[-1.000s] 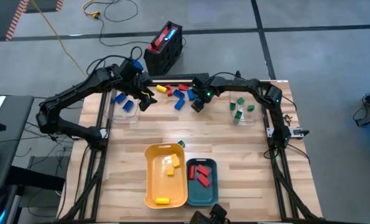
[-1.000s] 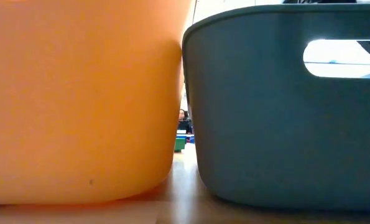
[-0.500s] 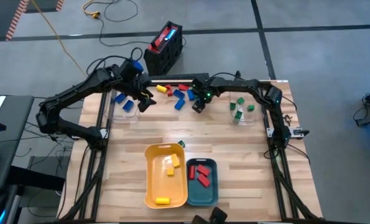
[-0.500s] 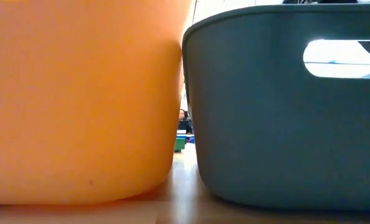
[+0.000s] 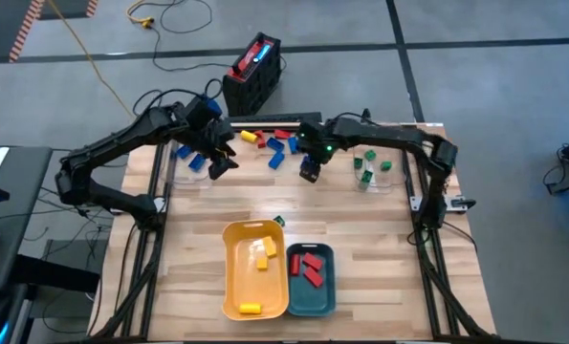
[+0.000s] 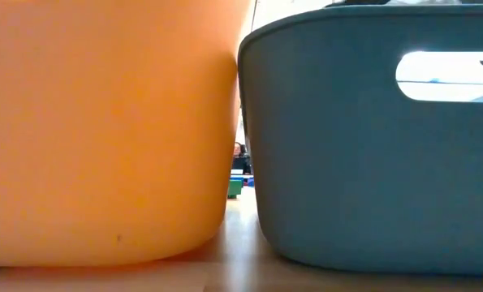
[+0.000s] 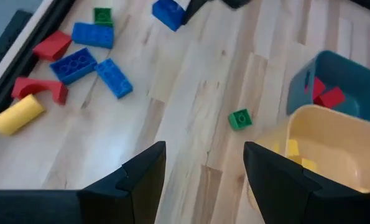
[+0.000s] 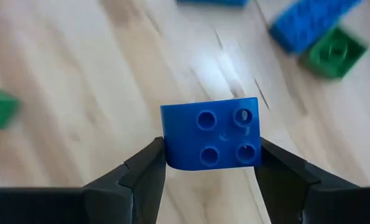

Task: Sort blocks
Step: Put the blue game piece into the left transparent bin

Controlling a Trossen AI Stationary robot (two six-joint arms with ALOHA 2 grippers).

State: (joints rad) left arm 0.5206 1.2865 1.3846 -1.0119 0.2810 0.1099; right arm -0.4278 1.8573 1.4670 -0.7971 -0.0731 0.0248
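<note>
One blue block (image 8: pixel 211 141) sits pinched between the fingers of the right gripper (image 5: pixel 310 172), lifted above the far half of the table (image 5: pixel 361 229) near the loose pile. Several blocks already look sorted: yellow ones lie in the yellow tray (image 5: pixel 234 287), red ones in the teal tray (image 5: pixel 326 291) just beside it at the near edge, a few blue ones (image 5: pixel 190 156) rest in a clear container at far left, and green ones (image 5: pixel 368 164) in a clear container at far right. Left to sort is the scatter (image 5: pixel 265 143) of blue, red and yellow pieces along the far edge, plus a lone green block (image 5: pixel 278 221) just beyond the yellow tray. By my judgement the job is roughly half done. The left gripper (image 5: pixel 221 162) hovers with its fingers apart and empty, next to the blue container. It stands between the held block and that container, so the arms could crowd each other
</note>
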